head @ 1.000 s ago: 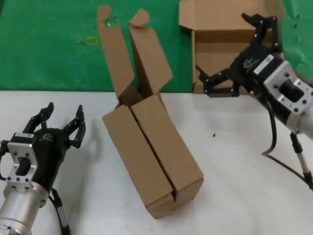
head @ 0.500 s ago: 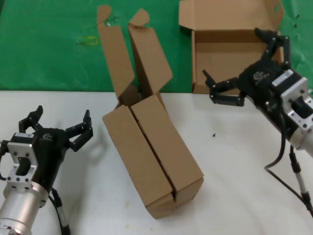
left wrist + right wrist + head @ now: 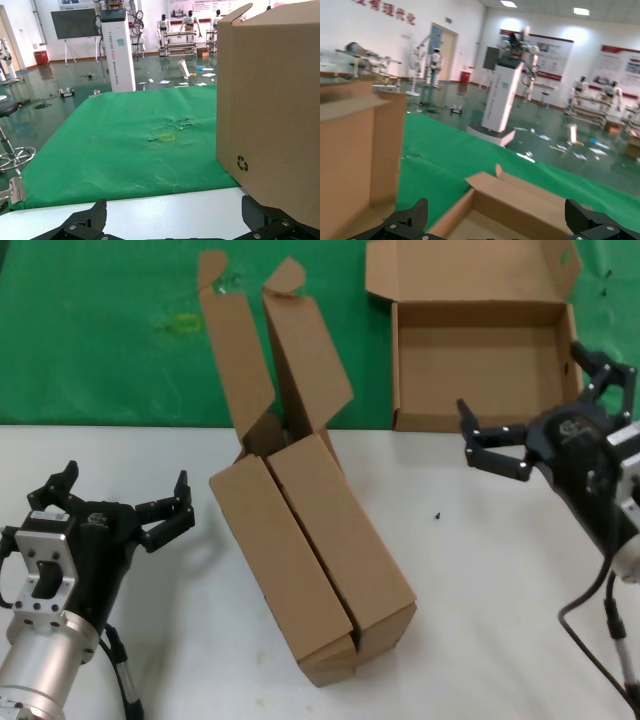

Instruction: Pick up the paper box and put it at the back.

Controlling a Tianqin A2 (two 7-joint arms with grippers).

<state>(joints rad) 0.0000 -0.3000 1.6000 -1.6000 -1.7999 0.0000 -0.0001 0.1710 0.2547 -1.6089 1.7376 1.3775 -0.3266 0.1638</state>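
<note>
Looking down from the head view, the paper box [image 3: 478, 368] lies on the green cloth at the back [image 3: 100, 330], its tray open upward and its lid [image 3: 470, 270] folded away with ear flaps at the corners. The right gripper [image 3: 545, 425] hovers just in front of the tray's near right corner, jaws spread wide and holding nothing; the box sits ahead of it and toward its inner side, long axis running across the gripper's reach. The left gripper [image 3: 118, 505] rests low over the white table [image 3: 480, 640], also spread wide and empty, well apart from the box, with the two joined tall boxes [image 3: 310, 560] standing between them. The right arm is plainly the nearer one.

From the left wrist view, both dark fingertips [image 3: 87, 222] show wide apart at the edge of the picture. A tall box wall [image 3: 270, 105] fills the space just beyond one finger; green cloth lies ahead. The paper box is not in view.

From the right wrist view, the fingertips [image 3: 410, 217] again stand wide apart, and the paper box's open tray and rear wall [image 3: 520, 200] lie directly ahead between them, close in. A tall box [image 3: 360, 155] stands off to one side. By this reading the box already rests on the cloth, so any regrasp would turn on closing over that near wall.
</note>
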